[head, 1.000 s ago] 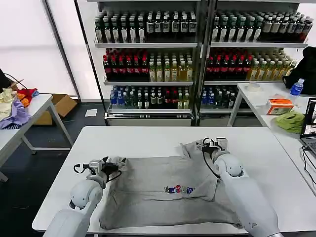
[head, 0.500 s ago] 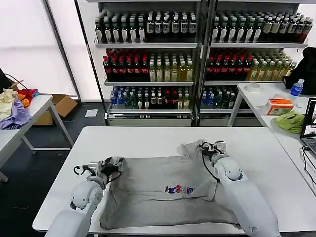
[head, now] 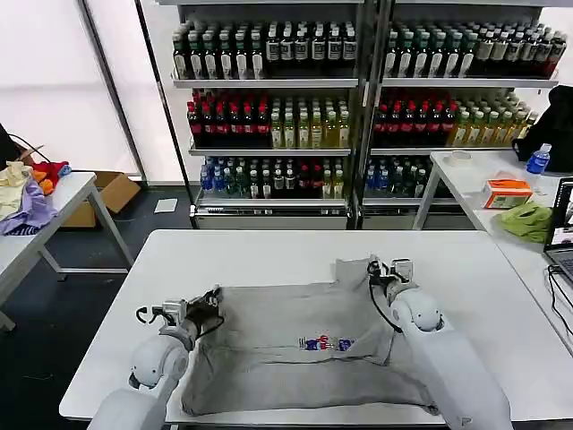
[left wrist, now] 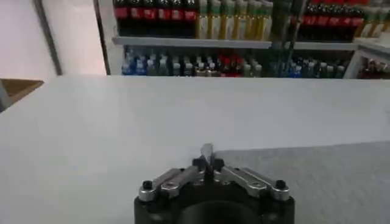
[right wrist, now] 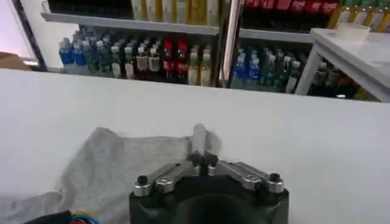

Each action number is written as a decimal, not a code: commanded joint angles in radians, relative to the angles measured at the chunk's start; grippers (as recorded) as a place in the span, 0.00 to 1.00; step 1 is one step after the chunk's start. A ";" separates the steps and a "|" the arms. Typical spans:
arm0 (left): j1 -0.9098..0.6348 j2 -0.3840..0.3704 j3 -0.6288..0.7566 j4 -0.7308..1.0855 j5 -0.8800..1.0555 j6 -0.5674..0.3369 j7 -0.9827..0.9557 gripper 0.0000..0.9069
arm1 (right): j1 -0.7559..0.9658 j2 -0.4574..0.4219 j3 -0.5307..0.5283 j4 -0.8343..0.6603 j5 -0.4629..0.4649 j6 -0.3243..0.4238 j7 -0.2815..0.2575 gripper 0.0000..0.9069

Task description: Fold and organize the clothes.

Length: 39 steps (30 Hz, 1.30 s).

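From the head view I see the grey shirt (head: 304,345) spread mid-bench (head: 269,251), bare surface all round. My left gripper (head: 199,309) pinches its left edge, my right gripper (head: 383,269) its upper-right corner. Each wrist view shows fingers (left wrist: 208,156) closed on cloth (right wrist: 128,161).

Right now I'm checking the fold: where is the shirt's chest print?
In the head view, the chest print sits near the grey shirt's middle, on the white table, nearer the right gripper.

I see the shirt (head: 304,345) spread on the table (head: 269,251), my left gripper (head: 204,309) at its left edge, my right gripper (head: 383,271) at its far right corner.
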 commanded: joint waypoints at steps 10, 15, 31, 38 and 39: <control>0.033 -0.005 -0.008 -0.110 -0.042 -0.149 0.052 0.00 | -0.047 0.013 0.081 0.164 0.017 0.015 -0.003 0.00; 0.058 0.005 -0.016 -0.172 -0.040 -0.142 0.048 0.00 | -0.090 0.006 0.109 0.282 0.030 0.010 0.002 0.00; 0.156 0.044 -0.052 -0.270 -0.040 -0.126 0.043 0.00 | -0.262 -0.002 0.149 0.459 0.000 0.004 0.041 0.00; 0.266 0.058 -0.069 -0.333 -0.037 -0.133 0.042 0.00 | -0.422 -0.002 0.208 0.572 -0.033 0.003 0.051 0.00; 0.289 0.061 -0.074 -0.344 -0.036 -0.133 0.042 0.00 | -0.450 -0.003 0.220 0.590 -0.033 0.004 0.049 0.00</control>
